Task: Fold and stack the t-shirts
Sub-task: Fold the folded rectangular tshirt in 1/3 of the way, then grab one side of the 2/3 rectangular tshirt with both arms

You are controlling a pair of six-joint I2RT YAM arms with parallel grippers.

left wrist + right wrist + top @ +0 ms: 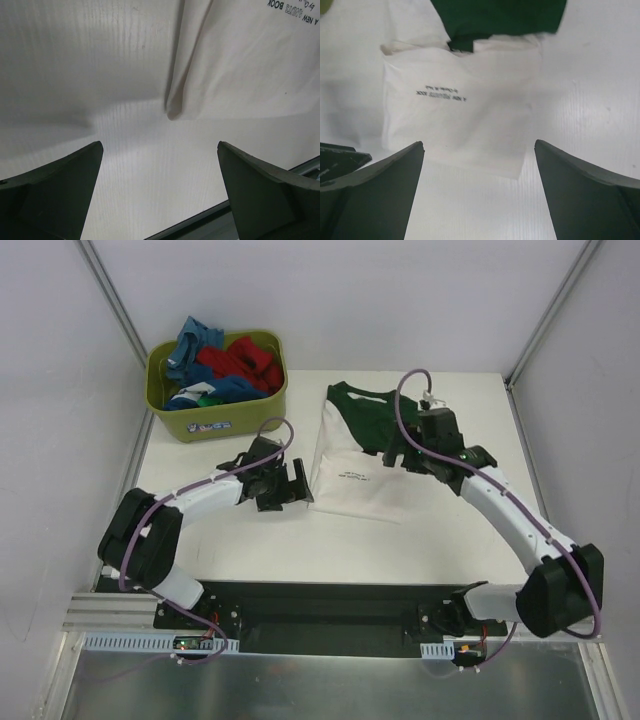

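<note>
Top external view showed the cream t-shirt (352, 475) lying folded on the table (250, 550), left gripper (300, 485) just left of it, right gripper (395, 455) at its right edge, and other t-shirts (225, 365) in a tub (200, 422) beyond its far-left corner. Left wrist view, then right wrist view, showed each gripper spread wide and empty, facing that shirt.

folded t-shirt (352, 468) on table (400, 552) centre, tub (250, 412) holding more t-shirts (235, 365) behind to its left

Cream t-shirt (465, 115) lies folded beyond the spread end effector (479, 192).
</note>
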